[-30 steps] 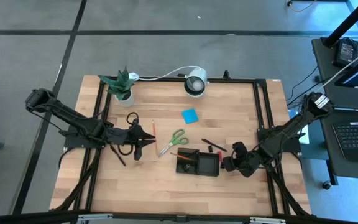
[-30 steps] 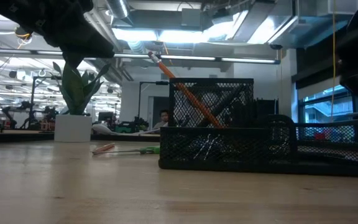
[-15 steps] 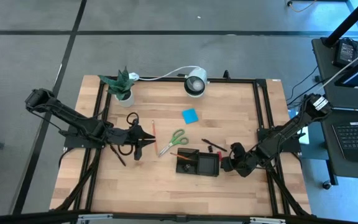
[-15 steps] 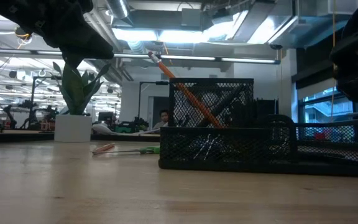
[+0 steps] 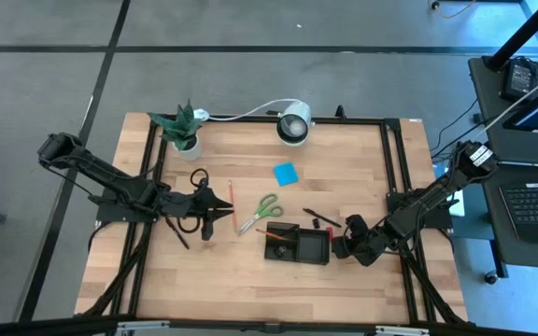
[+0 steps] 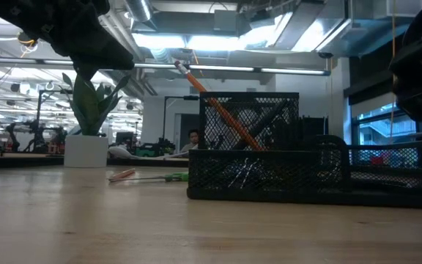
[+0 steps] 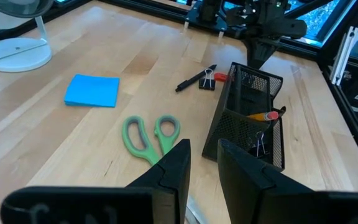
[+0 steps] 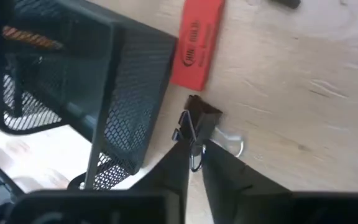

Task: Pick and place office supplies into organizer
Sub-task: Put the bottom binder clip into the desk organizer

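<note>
The black mesh organizer sits near the table's middle, with an orange pencil leaning in its taller compartment and a clip inside. My right gripper is at the organizer's right end, shut on a black binder clip next to the small red piece. My left gripper waits left of the green-handled scissors, fingers slightly open and holding nothing. The blue sticky pad, black pens and a loose pencil lie flat on the wood. My right gripper pinches one wire handle of the binder clip between its two fingertips, coming from above and pointing down. The clip's black body is just beside the organizer's wall, its other wire handle lying toward the table; whether the body is lifted I cannot tell.
A potted plant and a white round lamp stand along the far edge. Black frame rails run along the table's left and right sides. Bare wood lies in front of the organizer toward the near edge.
My right arm has shifted a little by the organizer's right end, showing lower and larger in the low view. The left arm and the loose items have stayed put.
</note>
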You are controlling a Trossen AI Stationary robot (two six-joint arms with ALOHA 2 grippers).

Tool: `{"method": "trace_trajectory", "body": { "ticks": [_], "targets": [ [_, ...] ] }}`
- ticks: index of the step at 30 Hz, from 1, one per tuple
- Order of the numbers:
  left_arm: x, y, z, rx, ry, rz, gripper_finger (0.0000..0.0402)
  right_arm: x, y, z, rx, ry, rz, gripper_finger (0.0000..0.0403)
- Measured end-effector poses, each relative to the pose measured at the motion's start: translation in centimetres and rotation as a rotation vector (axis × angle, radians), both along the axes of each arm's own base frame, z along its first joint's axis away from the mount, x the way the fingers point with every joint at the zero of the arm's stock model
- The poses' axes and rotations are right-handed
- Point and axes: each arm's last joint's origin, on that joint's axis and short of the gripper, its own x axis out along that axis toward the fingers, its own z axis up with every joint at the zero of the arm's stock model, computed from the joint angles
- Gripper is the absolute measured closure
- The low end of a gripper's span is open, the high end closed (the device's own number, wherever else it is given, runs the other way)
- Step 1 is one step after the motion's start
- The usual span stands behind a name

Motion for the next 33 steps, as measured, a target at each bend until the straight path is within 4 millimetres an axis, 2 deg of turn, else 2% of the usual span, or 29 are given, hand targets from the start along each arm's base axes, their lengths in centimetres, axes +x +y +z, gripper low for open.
{"method": "trace_trajectory", "body": {
  "ticks": [5, 15, 20, 23, 28, 33],
  "targets": [
    [0.0, 0.0, 0.0, 0.000, 0.000, 0.000, 0.0327, 0.1, 0.0, 0.1, -0.002, -0.013, 0.004, 0.0395],
    [0.0, 0.0, 0.0, 0.001, 0.000, 0.001, 0.0327, 0.1, 0.1, 0.3, -0.033, -0.001, 0.049, 0.0398],
    [0.0, 0.0, 0.0, 0.002, -0.001, 0.004, 0.0327, 0.1, 0.3, 1.4, -0.068, 0.099, 0.070, 0.0399],
    [0.0, 0.0, 0.0, 0.002, -0.001, 0.005, 0.0327, 0.1, 0.4, 2.8, -0.103, 0.186, 0.081, 0.0399],
    [0.0, 0.0, 0.0, 0.003, -0.001, 0.005, 0.0327, 0.7, 0.8, 6.5, -0.172, 0.251, 0.099, 0.0399],
    [0.0, 0.0, 0.0, 0.003, -0.001, 0.004, 0.0327, 1.8, 1.3, 10.6, -0.283, 0.148, 0.145, 0.0399]
  ]
}}
